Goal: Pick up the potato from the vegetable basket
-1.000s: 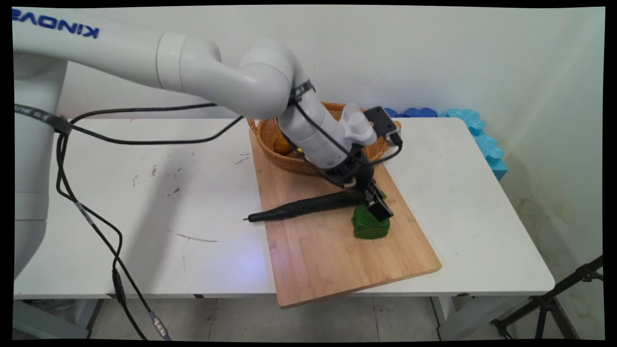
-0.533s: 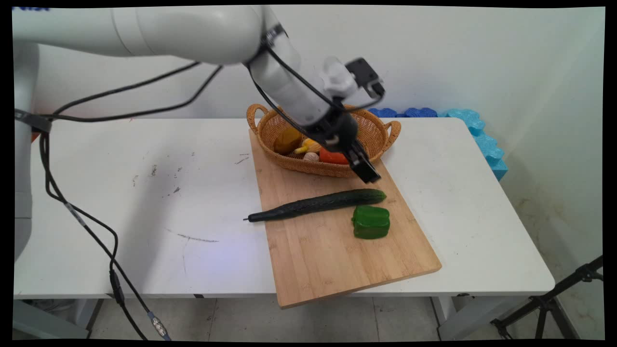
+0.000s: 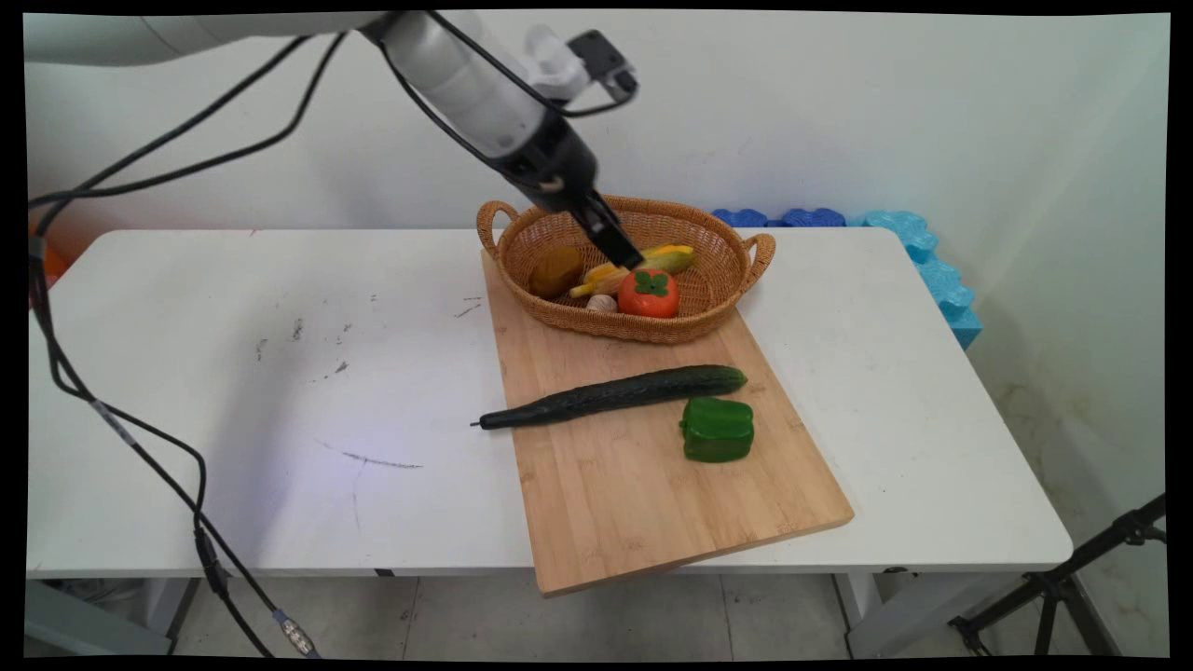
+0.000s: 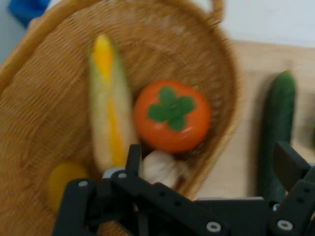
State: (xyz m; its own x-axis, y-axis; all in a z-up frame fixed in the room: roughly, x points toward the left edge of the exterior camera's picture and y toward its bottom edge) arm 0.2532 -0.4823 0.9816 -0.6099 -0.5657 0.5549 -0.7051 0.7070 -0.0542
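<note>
From the main view I see my gripper (image 3: 620,250) hanging above the wicker basket (image 3: 718,280), tilted down toward its contents, holding nothing. The basket sits at the far end of the wooden cutting board (image 3: 643,494) on the white table (image 3: 280,373). Inside it lie an orange persimmon (image 3: 649,293) with a green leaf top, a corn cob (image 3: 652,261) just behind it, a small pale garlic bulb (image 3: 602,303) beside the persimmon, and a brownish-yellow item (image 3: 556,271) at the basket's left. The gripper tip is nearest the corn and persimmon. On the board in front of the basket a long cucumber (image 3: 615,395) lies crosswise, its thin end reaching past the board's left edge, and a green bell pepper (image 3: 718,429) sits just beside its thick end. Blue foam pieces (image 3: 918,256) line the wall past the table's far right corner.

From the hand view my fingers (image 4: 290,164) stand spread apart, empty. Beyond them I see the basket (image 4: 44,113) with the corn (image 4: 108,108) lying lengthwise, the persimmon (image 4: 172,115) touching it, the garlic (image 4: 160,167) just below, and a yellow item (image 4: 66,179) at the lower left. The cucumber (image 4: 275,132) lies outside the basket on the board (image 4: 241,167).
</note>
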